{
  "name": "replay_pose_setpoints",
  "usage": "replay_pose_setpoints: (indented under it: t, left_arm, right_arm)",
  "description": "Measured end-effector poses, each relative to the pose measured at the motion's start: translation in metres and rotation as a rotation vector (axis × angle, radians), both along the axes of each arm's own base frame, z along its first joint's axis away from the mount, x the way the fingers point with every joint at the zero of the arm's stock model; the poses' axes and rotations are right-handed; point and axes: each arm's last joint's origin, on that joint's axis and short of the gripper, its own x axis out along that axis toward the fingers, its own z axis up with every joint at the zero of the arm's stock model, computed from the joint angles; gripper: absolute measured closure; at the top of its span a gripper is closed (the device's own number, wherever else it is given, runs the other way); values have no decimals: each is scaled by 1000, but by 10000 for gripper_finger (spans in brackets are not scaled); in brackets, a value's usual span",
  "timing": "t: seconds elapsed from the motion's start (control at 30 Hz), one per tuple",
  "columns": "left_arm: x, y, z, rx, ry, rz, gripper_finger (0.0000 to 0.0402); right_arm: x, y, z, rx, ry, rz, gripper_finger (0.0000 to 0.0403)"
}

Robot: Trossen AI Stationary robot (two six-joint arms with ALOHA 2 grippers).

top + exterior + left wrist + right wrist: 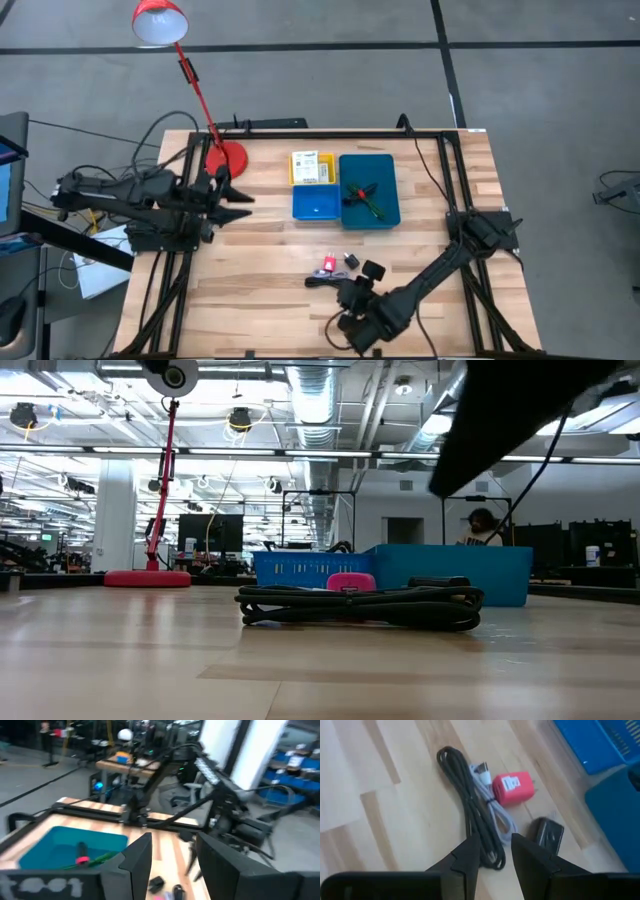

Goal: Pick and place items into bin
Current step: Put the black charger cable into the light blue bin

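Right jaws above black cord (470,805), pink charger (514,788).

Cord (470,805), charger (514,787) and small block (546,834) on table (250,280), before the bin (385,215)

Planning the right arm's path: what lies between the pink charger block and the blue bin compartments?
Only bare wooden tabletop. In the high view nothing sits between the pink plastic charger block and the small blue plastic bin compartment.

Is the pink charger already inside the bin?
No. In the right wrist view the pink charger lies on the bare wooden table beside the coiled black cable, outside the bin.
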Motion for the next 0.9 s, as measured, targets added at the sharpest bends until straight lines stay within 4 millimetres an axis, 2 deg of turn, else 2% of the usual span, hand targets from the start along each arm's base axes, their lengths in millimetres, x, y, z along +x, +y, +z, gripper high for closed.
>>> replay_pose_setpoints:
  t: [0.13, 0.23, 0.37, 0.9]
  left_arm:
    - [-4, -7, -25, -3, -29, -42, 260]
    - [-2, -11, -40, 5, -49, -69, 260]
    - [0, -15, -53, 8, -44, -93, 260]
    - [-2, -22, -62, -32, 53, -175, 260]
  right_arm:
    - [8, -2, 0, 4, 8, 65, 296]
    - [13, -4, -1, 78, 64, 115, 296]
    - [22, -14, -2, 165, 125, 127, 296]
    - [45, -48, -3, 318, 235, 166, 296]
